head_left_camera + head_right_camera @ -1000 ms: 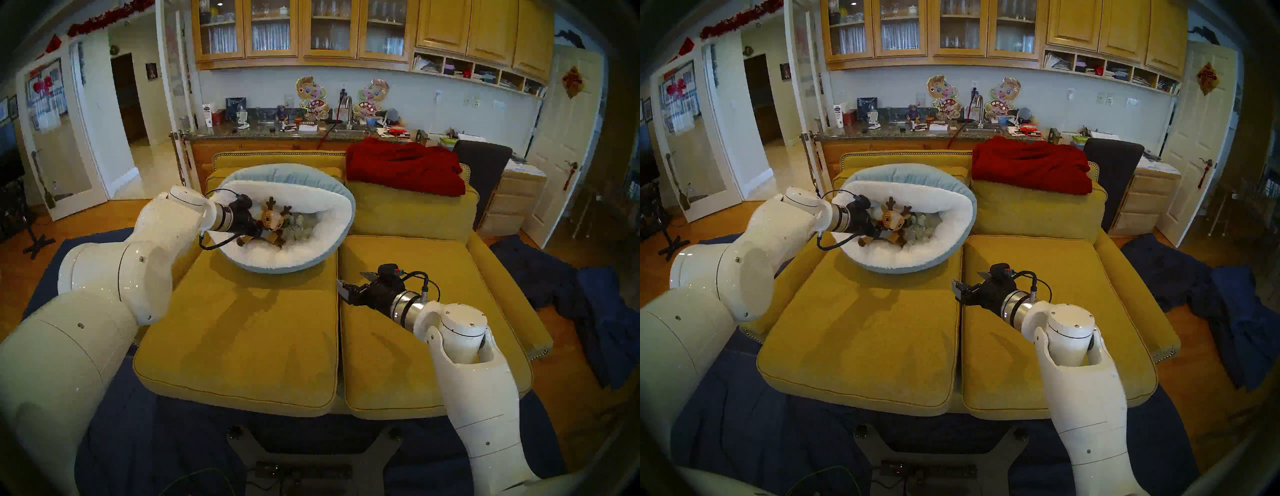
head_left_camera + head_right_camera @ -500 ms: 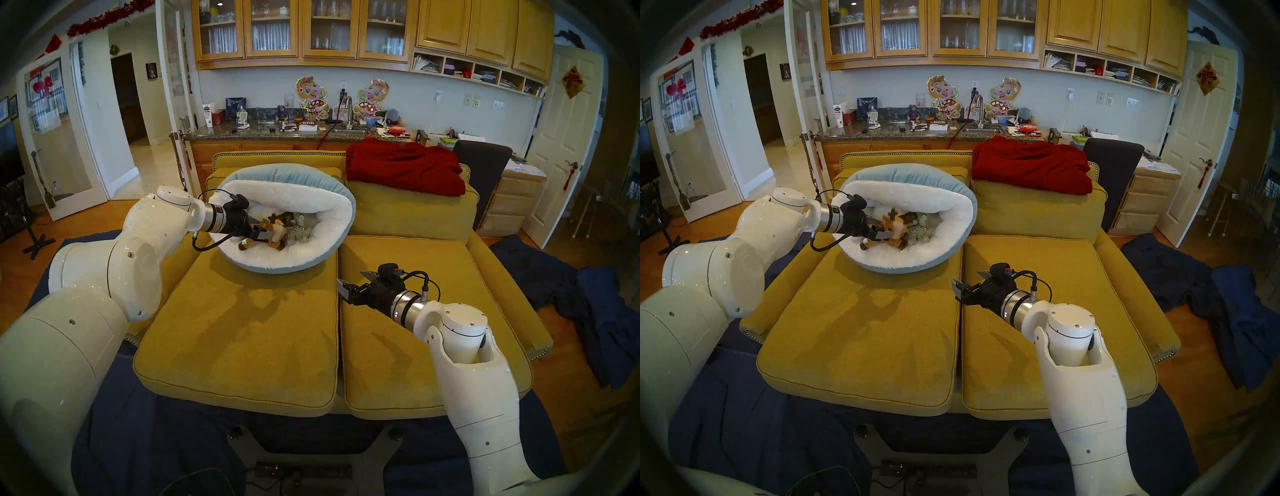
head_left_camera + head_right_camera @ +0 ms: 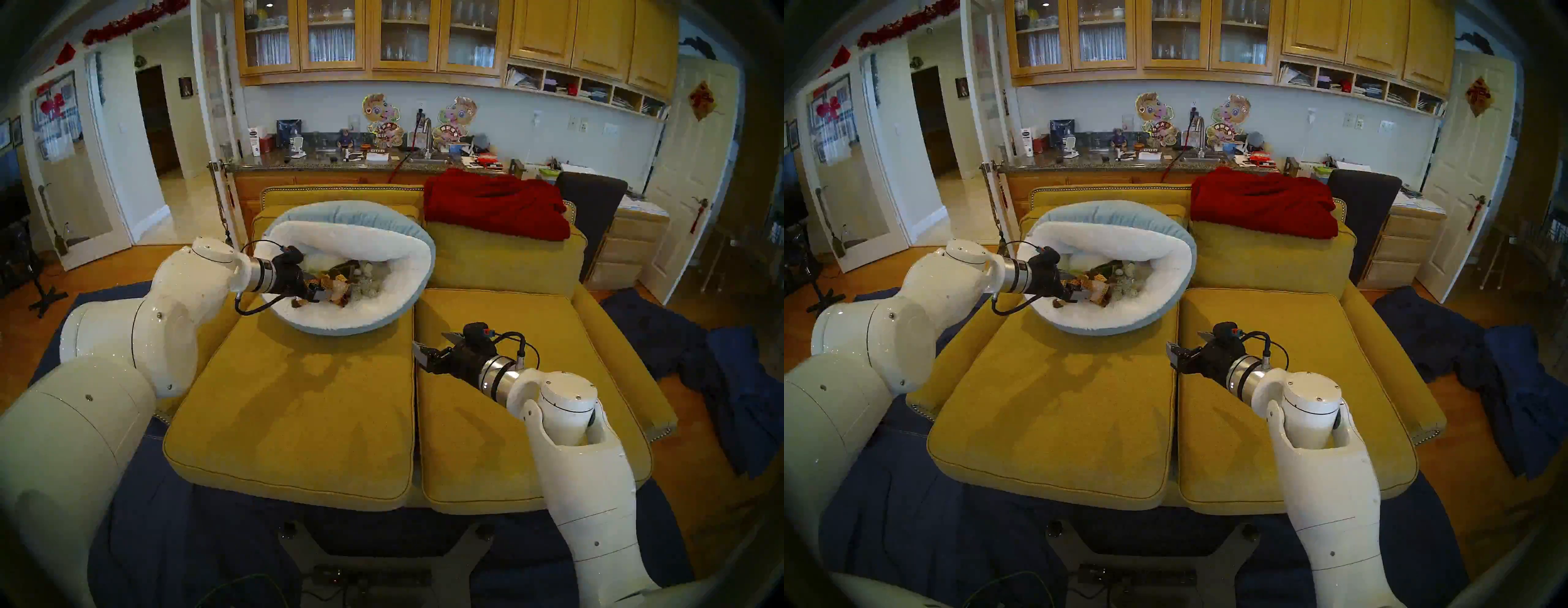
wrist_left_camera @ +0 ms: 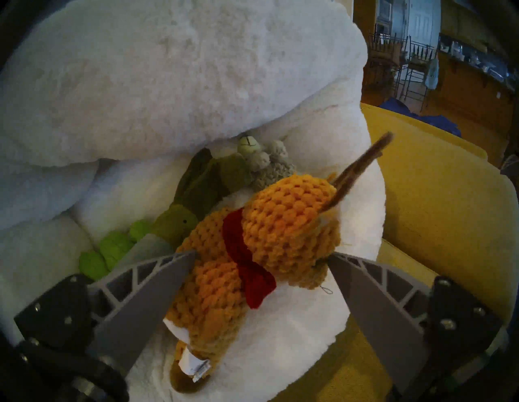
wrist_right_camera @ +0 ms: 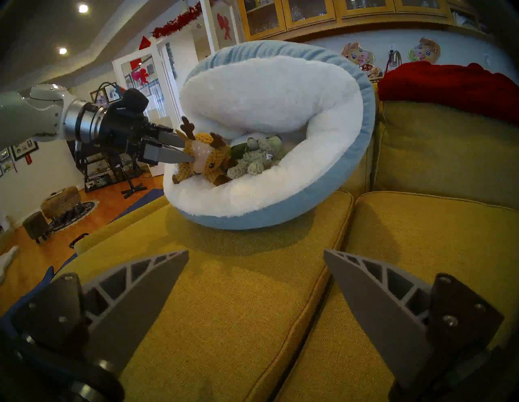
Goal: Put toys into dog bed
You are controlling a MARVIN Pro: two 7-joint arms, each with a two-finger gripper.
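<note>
At the bottom of the right wrist view the right gripper (image 5: 256, 254) is seen with its jaws spread and empty above the yellow sofa cushion (image 5: 238, 294). Farther up, in the middle of that frame, the dog bed (image 5: 280, 216) is propped against the sofa back, and the left gripper (image 4: 261, 254) is reached into it, jaws spread on either side of the reindeer (image 4: 252, 244), which lies on the white fleece and appears released. Behind it, toward the upper middle of the left wrist view, the lime-green cactus (image 4: 112, 249), the leek (image 4: 202, 179) and the grey lumpy plush (image 4: 266, 165) are gathered in the bed's hollow. The step is judged to be the release: the jaws are best drawn straight back, kept wide, so that the antlers and the red scarf (image 4: 247, 269) are not snagged. A white tag (image 4: 192, 365) is sewn near the reindeer's foot; no writing on it can be read.
</note>
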